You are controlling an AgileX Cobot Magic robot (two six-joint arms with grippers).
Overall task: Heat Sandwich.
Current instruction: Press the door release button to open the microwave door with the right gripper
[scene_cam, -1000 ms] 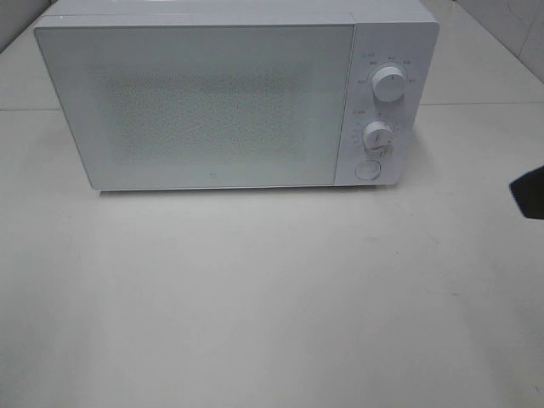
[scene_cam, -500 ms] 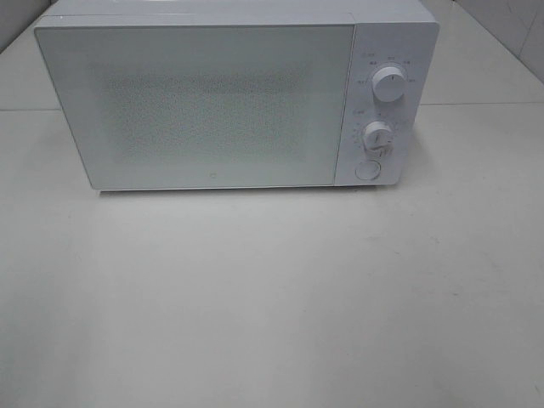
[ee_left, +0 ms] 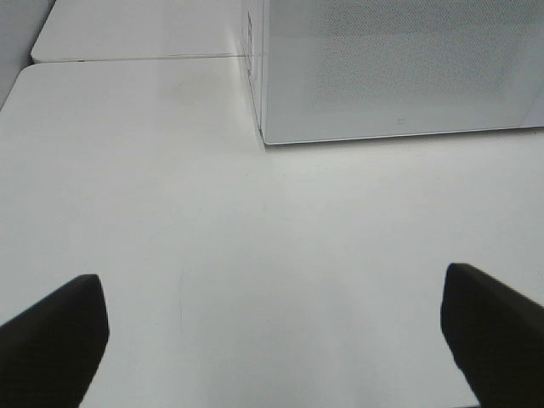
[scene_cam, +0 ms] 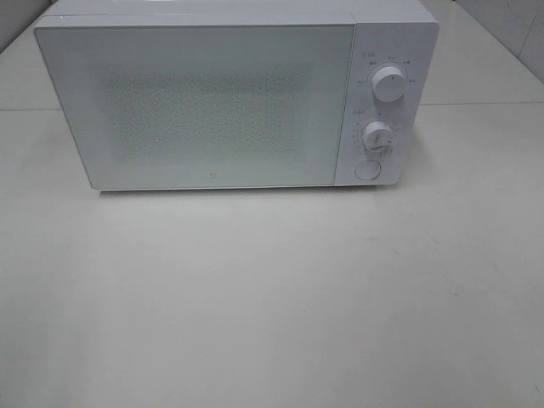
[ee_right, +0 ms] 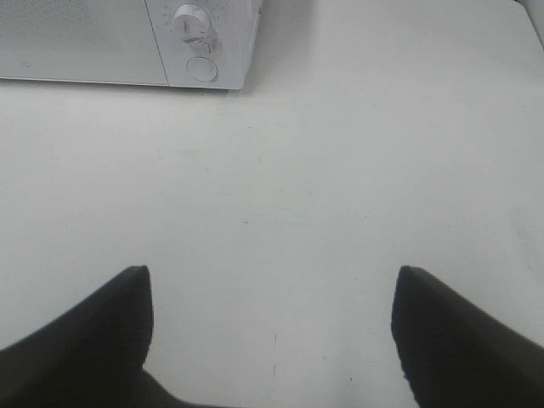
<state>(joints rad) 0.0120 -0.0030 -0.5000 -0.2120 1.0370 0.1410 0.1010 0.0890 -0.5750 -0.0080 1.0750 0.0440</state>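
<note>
A white microwave (scene_cam: 212,102) stands at the far side of the pale table (scene_cam: 272,306), its frosted door (scene_cam: 195,106) shut flush against the body. On the control strip at the door's right sit an upper dial (scene_cam: 388,85), a lower dial (scene_cam: 377,136) and, beneath them, a round button (scene_cam: 367,170).

The left end effector (ee_left: 272,285) hangs released over bare table, its two dark fingers (ee_left: 59,331) spread wide with nothing between them. The microwave's near corner on the door side lies ahead of it, well apart.

The right end effector (ee_right: 272,276) is likewise released, fingers (ee_right: 93,331) apart and gripping nothing. It hovers above the table in front of the microwave's control end, again well apart.

The sandwich shows in none of the three views (the frosted door lets nothing through), so where it lies relative to either end effector cannot be told. Neither arm appears in the high view.
</note>
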